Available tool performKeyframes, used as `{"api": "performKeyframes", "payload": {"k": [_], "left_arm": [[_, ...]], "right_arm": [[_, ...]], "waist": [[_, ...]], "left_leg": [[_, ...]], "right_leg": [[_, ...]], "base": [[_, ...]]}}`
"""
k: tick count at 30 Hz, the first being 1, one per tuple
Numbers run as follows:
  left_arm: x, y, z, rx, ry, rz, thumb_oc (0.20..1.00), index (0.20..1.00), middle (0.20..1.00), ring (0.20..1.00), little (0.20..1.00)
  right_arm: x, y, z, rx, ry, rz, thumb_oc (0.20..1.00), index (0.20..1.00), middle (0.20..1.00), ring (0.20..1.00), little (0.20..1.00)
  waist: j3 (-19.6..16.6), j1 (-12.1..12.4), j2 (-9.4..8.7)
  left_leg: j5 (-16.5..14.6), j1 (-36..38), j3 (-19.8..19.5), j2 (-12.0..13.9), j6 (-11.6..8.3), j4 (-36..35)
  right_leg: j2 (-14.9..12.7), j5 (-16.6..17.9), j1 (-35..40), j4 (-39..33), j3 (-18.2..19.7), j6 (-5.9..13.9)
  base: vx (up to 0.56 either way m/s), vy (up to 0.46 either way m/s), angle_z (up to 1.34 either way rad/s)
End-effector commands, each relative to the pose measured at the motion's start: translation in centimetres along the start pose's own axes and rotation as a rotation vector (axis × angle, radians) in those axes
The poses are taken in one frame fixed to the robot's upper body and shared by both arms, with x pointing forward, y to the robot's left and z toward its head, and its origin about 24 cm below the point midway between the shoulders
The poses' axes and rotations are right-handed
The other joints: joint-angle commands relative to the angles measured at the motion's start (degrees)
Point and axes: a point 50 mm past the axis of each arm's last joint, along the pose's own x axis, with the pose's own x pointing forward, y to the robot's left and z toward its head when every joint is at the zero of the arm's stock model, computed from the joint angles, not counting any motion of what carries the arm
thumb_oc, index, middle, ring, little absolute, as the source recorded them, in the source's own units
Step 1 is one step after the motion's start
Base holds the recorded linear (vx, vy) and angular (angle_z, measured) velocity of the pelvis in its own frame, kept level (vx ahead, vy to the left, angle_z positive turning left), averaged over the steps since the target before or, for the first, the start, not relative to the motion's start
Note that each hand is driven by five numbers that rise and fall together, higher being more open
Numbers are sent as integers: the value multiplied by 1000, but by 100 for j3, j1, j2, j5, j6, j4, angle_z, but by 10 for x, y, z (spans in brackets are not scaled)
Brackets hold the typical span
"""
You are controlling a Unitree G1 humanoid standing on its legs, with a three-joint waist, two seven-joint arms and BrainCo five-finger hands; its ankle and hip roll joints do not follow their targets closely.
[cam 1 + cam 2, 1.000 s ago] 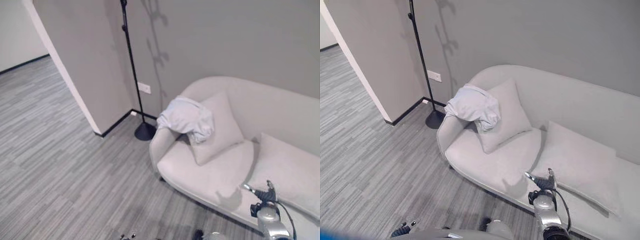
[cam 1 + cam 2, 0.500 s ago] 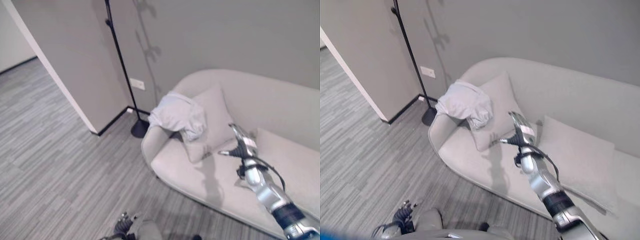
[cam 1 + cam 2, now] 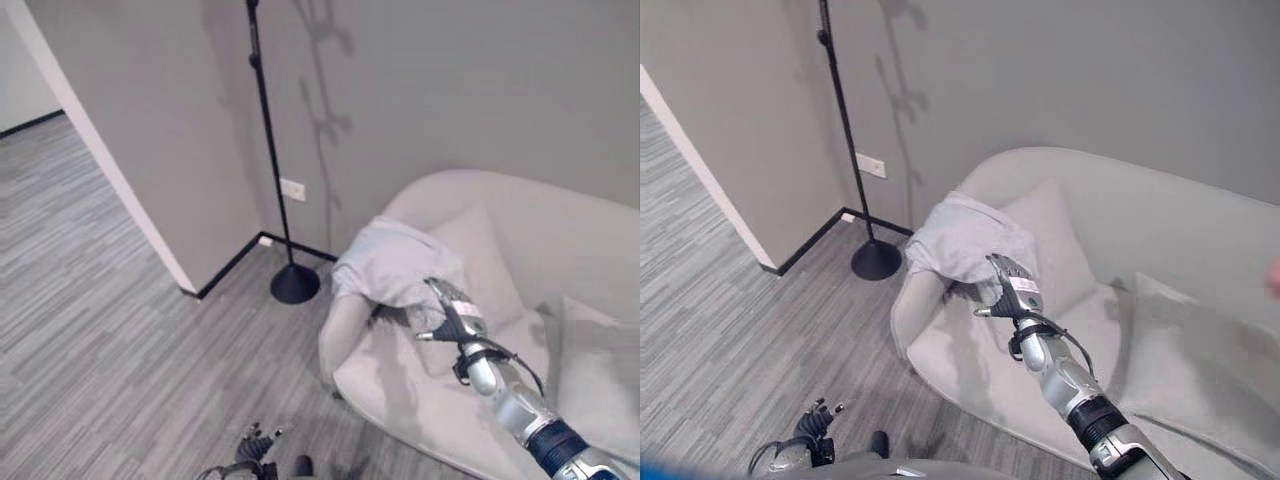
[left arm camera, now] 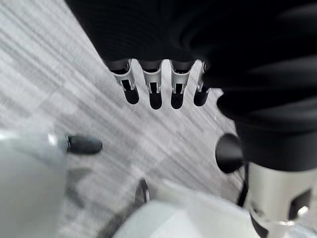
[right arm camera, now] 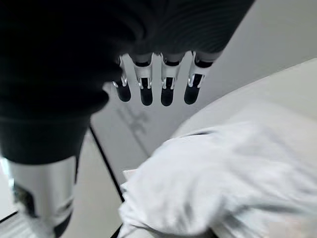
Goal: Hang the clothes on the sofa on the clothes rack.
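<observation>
**Right hand raised just short of the garment on the sofa arm**

A pale grey garment point(image 3: 395, 268) lies bunched over the rounded end of the light sofa point(image 3: 520, 215), right of centre in the head views, draped across the armrest and against the front of a cushion point(image 3: 1052, 240). The right hand point(image 3: 1008, 288) reaches in from the lower right, with straight, spread fingers pointing up and toward the cloth. Its fingertips sit at the lower right edge of the garment; whether they touch it cannot be told. In the right wrist view the fingers point(image 5: 146, 89) hang straight in a row, apart from the cloth, with nothing held, and the crumpled garment shows past them.

The clothes rack point(image 3: 272, 170) is a thin black pole on a round black base, upper centre of the head views, beside the wall corner and just left of the sofa's end. A white wall socket point(image 3: 292, 189) sits low on the wall next to the pole. Between the rack's base and the sofa is a narrow strip of grey carpet point(image 3: 110, 330); the carpet widens across the left half of the frame.

The left hand point(image 3: 816, 420) shows at the bottom left edge, low over the carpet. In its wrist view its fingers point(image 4: 154, 91) are loosely extended and hold nothing.
</observation>
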Motion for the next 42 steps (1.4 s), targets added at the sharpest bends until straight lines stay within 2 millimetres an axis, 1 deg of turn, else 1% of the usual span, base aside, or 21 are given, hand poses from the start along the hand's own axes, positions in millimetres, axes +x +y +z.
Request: {"api": "performKeyframes", "payload": {"k": [1, 2, 4, 7, 10, 13, 14, 15, 16, 20, 22, 25, 27, 28, 32, 35, 37, 38, 40, 41, 42], "left_arm": [[-5, -15, -13, 25, 24, -52, 1000, 1000, 1000, 1000, 1000], [-5, -13, -12, 18, 23, -51, 1000, 1000, 1000, 1000, 1000], [-5, -13, -10, 16, 18, -58, 1000, 1000, 1000, 1000, 1000], [-5, -13, -9, 18, 11, -68, 1000, 1000, 1000, 1000, 1000], [-5, -15, -9, 43, 7, -87, 1000, 1000, 1000, 1000, 1000], [-4, -16, -6, 83, -3, -110, 1000, 1000, 1000, 1000, 1000], [-4, -16, -6, 83, -3, -110, 1000, 1000, 1000, 1000, 1000], [-4, -16, -2, 73, -16, -116, 1000, 1000, 1000, 1000, 1000], [-3, -16, -1, 64, -17, -117, 1000, 1000, 1000, 1000, 1000], [-3, -15, 0, 30, -14, -109, 1000, 1000, 1000, 1000, 1000], [-2, -15, 2, 30, -17, -111, 1000, 1000, 1000, 1000, 1000], [-1, -21, 9, 73, -42, -145, 1000, 1000, 1000, 1000, 1000], [-1, -22, 10, 81, -45, -150, 1000, 1000, 1000, 1000, 1000], [0, -22, 13, 82, -52, -146, 1000, 1000, 1000, 1000, 1000], [2, -23, 17, 66, -58, -139, 1000, 1000, 1000, 1000, 1000], [3, -22, 14, 73, -35, -118, 1000, 1000, 1000, 1000, 1000], [2, -21, 12, 77, -30, -109, 1000, 1000, 1000, 1000, 1000], [2, -21, 12, 77, -30, -110, 1000, 1000, 1000, 1000, 1000], [1, -19, 9, 71, -23, -97, 1000, 1000, 1000, 1000, 1000], [1, -19, 8, 72, -23, -98, 1000, 1000, 1000, 1000, 1000], [0, -17, 4, 69, -8, -85, 1000, 1000, 1000, 1000, 1000]], "right_arm": [[18, -31, 3, -96, -51, -126, 1000, 1000, 1000, 1000, 1000], [22, -38, 2, -122, -48, -156, 1000, 1000, 1000, 1000, 1000], [28, -42, 1, -173, -48, -160, 1000, 1000, 1000, 1000, 1000], [35, -41, 0, -196, -36, -149, 1000, 1000, 1000, 1000, 1000], [47, -34, -2, -193, 12, -123, 1000, 1000, 1000, 1000, 1000], [62, -33, -4, -205, 58, -116, 1000, 1000, 1000, 1000, 1000], [62, -33, -4, -205, 58, -116, 1000, 1000, 1000, 1000, 1000], [69, -34, -6, -218, 85, -113, 1000, 1000, 1000, 1000, 1000], [71, -34, -7, -223, 96, -108, 1000, 1000, 1000, 1000, 1000], [74, -27, -18, -252, 171, -60, 1000, 1000, 1000, 1000, 1000], [74, -25, -20, -259, 185, -41, 1000, 1000, 1000, 1000, 1000], [76, -21, -29, -293, 243, 21, 1000, 1000, 1000, 1000, 1000], [77, -21, -32, -301, 258, 33, 1000, 1000, 1000, 1000, 1000], [80, -26, -33, -301, 279, 18, 1000, 1000, 1000, 1000, 1000], [83, -32, -33, -285, 296, -12, 1000, 1000, 1000, 1000, 1000], [84, -32, -27, -282, 252, -19, 1000, 1000, 1000, 1000, 1000], [84, -36, -24, -277, 214, -37, 1000, 1000, 1000, 1000, 1000], [84, -36, -24, -277, 214, -36, 1000, 1000, 1000, 1000, 1000], [79, -48, -22, -261, 154, -86, 1000, 1000, 1000, 1000, 1000], [79, -49, -23, -262, 155, -85, 1000, 1000, 1000, 1000, 1000], [72, -57, -23, -249, 117, -122, 1000, 1000, 1000, 1000, 1000]], "waist": [[50, 53, 41], [85, 90, 1], [121, 131, -30], [134, 185, -52], [168, 271, -60], [265, 408, -38], [264, 406, -38], [333, 478, -18], [353, 492, -7], [400, 590, 42], [406, 606, 57], [453, 667, 127], [466, 677, 145], [504, 706, 183], [540, 705, 221], [528, 625, 212], [501, 549, 201], [501, 551, 203], [458, 408, 202], [457, 412, 205], [421, 316, 203]], "left_leg": [[-476, -641, -150, 570, -213, 844], [-546, -736, -161, 529, -185, 973], [-582, -848, -179, 502, -167, 1064], [-593, -909, -201, 489, -148, 1074], [-580, -964, -221, 469, -142, 1038], [-512, -1102, -296, 454, -152, 983], [-512, -1104, -298, 454, -152, 984], [-474, -1170, -354, 460, -162, 964], [-454, -1204, -383, 469, -169, 955], [-372, -1247, -483, 465, -191, 860], [-339, -1250, -500, 466, -203, 817], [-281, -1319, -578, 450, -227, 774], [-277, -1352, -604, 448, -232, 782], [-268, -1416, -633, 452, -243, 817], [-271, -1463, -646, 470, -241, 867], [-291, -1416, -626, 507, -246, 887], [-300, -1369, -607, 526, -254, 889], [-300, -1366, -606, 526, -254, 888], [-298, -1279, -557, 574, -285, 851], [-296, -1274, -557, 575, -286, 847], [-294, -1189, -509, 604, -304, 797]], "right_leg": [[-24, 49, -102, 162, 50, -19], [-56, 82, -146, 150, 50, 4], [-68, 104, -181, 138, 43, 5], [-64, 125, -208, 126, 25, 13], [-57, 151, -262, 107, -4, 17], [-23, 173, -383, 108, -59, 6], [-22, 173, -384, 109, -60, 6], [1, 166, -440, 121, -86, -6], [10, 162, -457, 129, -101, -13], [42, 136, -495, 163, -179, -26], [52, 126, -501, 173, -200, -26], [69, 111, -568, 220, -263, -38], [76, 107, -597, 225, -270, -41], [81, 101, -643, 239, -279, -50], [89, 82, -712, 288, -245, -66], [100, 38, -721, 347, -203, -88], [106, 26, -707, 351, -183, -97], [106, 26, -706, 351, -183, -97], [127, -7, -678, 344, -156, -100], [127, -8, -674, 343, -157, -101], [138, -29, -652, 335, -129, -101]], "base": [[-11, 61, 11], [-23, 40, 3], [-34, 28, -4], [-2, 1, 1], [-17, 1, 5], [-34, -10, 6], [-63, -30, 10], [-40, -26, 10], [-44, -34, 10], [-1, -14, 14], [10, -11, 7], [-3, -6, 10], [-1, -11, 16], [-3, -14, 12], [-3, -4, 1], [27, -39, -2], [28, -28, -5], [23, -32, -9], [24, -29, -7], [0, 0, 0], [22, -34, -3]]}}
